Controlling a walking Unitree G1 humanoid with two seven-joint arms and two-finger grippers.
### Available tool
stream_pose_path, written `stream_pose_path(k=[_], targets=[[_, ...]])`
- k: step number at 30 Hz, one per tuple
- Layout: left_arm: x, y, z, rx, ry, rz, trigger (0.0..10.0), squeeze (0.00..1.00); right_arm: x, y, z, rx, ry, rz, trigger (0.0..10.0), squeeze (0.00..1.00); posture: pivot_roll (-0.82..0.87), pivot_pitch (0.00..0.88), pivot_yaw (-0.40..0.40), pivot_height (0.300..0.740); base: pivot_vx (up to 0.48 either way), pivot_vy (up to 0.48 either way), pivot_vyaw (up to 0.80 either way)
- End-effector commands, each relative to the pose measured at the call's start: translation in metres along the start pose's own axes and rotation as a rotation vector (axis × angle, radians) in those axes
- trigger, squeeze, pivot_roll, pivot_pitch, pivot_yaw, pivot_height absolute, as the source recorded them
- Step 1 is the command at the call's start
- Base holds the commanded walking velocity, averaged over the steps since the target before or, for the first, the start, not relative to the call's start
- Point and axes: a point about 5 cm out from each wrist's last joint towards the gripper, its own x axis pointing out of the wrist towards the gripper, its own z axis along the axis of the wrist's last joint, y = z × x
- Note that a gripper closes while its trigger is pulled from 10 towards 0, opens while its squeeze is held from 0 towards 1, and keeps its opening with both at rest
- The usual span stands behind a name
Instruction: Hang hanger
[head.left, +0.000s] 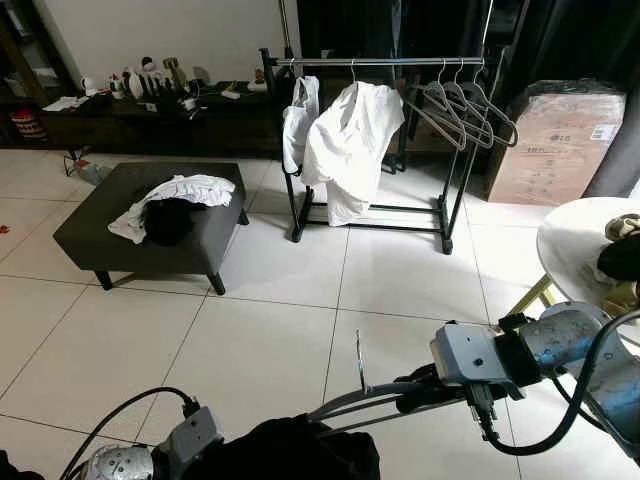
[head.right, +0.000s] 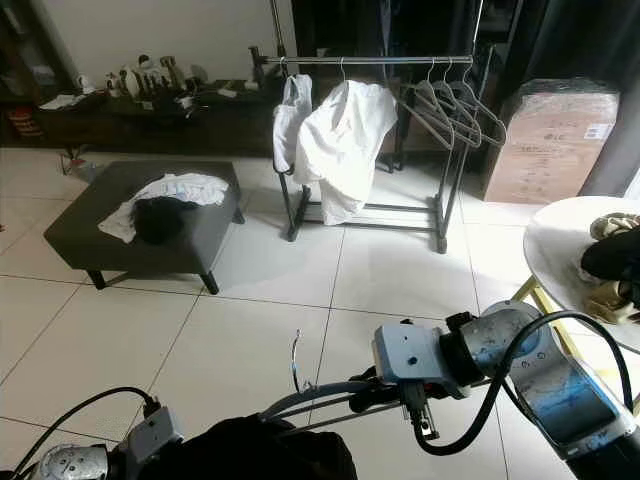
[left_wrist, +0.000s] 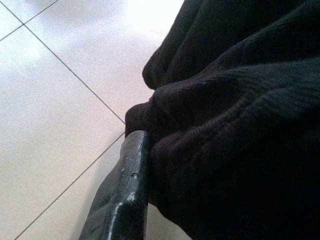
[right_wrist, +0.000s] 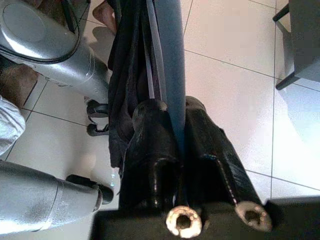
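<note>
Grey hanger (head.left: 372, 398) sits clamped in your right gripper (right_wrist: 172, 117), while your left gripper (left_wrist: 131, 165) pinches the black garment (head.left: 290, 450).

This is a lived-in home room: pale tiled floor (head.left: 260, 340), a dark upholstered ottoman (head.left: 110, 235) strewn with clothes, a metal garment rack (head.left: 380, 62) hung with white shirts (head.left: 345, 145) and bare hangers (head.left: 460, 105), a cluttered low sideboard (head.left: 130, 105), and a cardboard box (head.left: 560, 145).

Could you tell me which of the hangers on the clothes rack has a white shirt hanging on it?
The hanger near the middle of the rail carries the white shirt. The empty hangers bunched at the rail's right end are bare.
</note>
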Motion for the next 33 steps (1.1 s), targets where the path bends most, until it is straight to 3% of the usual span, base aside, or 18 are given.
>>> stream_pose_path(k=[1, 33], targets=[[0.0020, -0.0021, -0.0008, -0.005, -0.003, -0.022, 0.0, 0.00, -0.0043, -0.0034, 0.0235, -0.078, -0.108, -0.017, 0.0, 0.00, -0.14, 0.112, 0.044, 0.740, 0.000, 0.000, 0.00], [0.0006, -0.0046, -0.0040, -0.011, 0.017, -0.038, 0.0, 0.00, -0.0027, -0.0045, 0.0195, -0.061, -0.104, -0.025, 0.0, 0.00, -0.14, 0.114, 0.044, 0.740, 0.000, 0.000, 0.00]])
